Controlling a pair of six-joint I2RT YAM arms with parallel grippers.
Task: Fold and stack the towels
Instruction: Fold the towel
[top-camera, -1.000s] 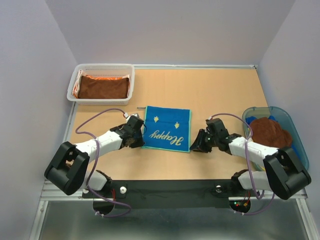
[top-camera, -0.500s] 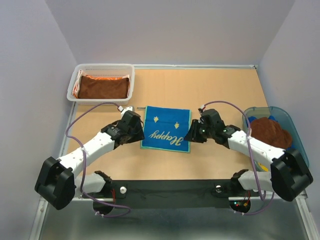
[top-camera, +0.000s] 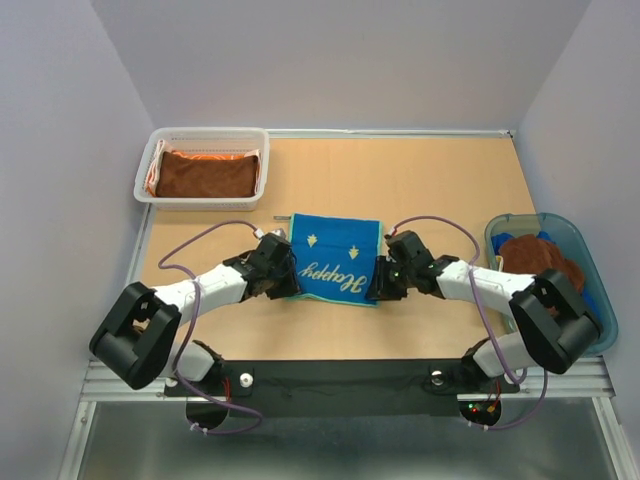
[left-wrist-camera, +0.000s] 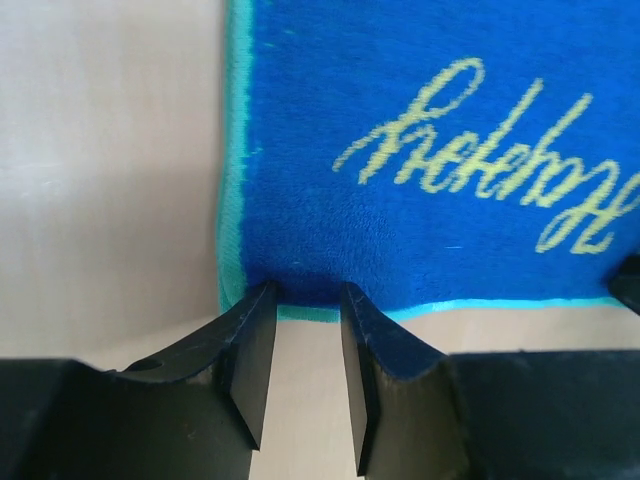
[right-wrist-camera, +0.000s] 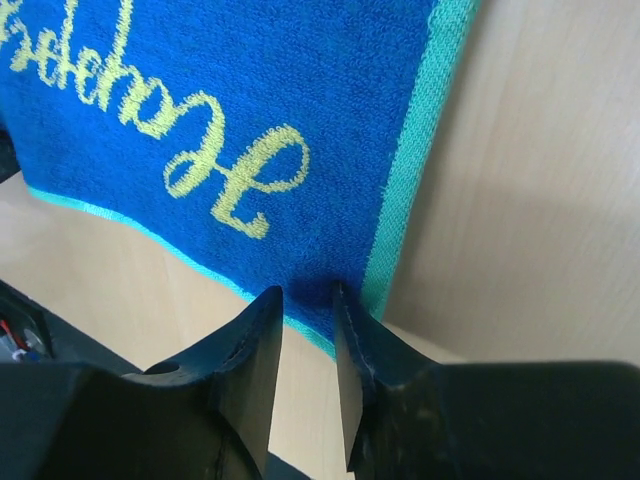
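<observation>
At the near edge of the pale wooden bench (top-camera: 430, 180), both arms reach inward to one towel. The left gripper (top-camera: 290, 284) sits at the near left corner of the blue terry towel with a teal border and yellow "Happy" script (top-camera: 335, 258). Its two black fingers (left-wrist-camera: 250, 350) stand narrowly apart, and bare bench shows in the slot between them. Their tips touch the towel's near hem just inside the corner. Whether any cloth is caught there cannot be told.

The right gripper (top-camera: 378, 288) is at the near right corner of the same towel. It too has a narrow gap between its fingers (right-wrist-camera: 255, 360), whose tips meet the teal hem.

The towel lies spread flat in the middle of the bench, apart from every edge. Two small yellow motifs sit toward its far side.

Against the right edge, a translucent blue-green plastic tub (top-camera: 520, 218) holds a rumpled dark brown towel (top-camera: 540, 262).

In the far left corner a white mesh plastic basket (top-camera: 200, 133) holds a folded dark brown towel (top-camera: 207, 176). It lies on top of an orange cloth with a pale border (top-camera: 153, 172), which shows along its edges.
</observation>
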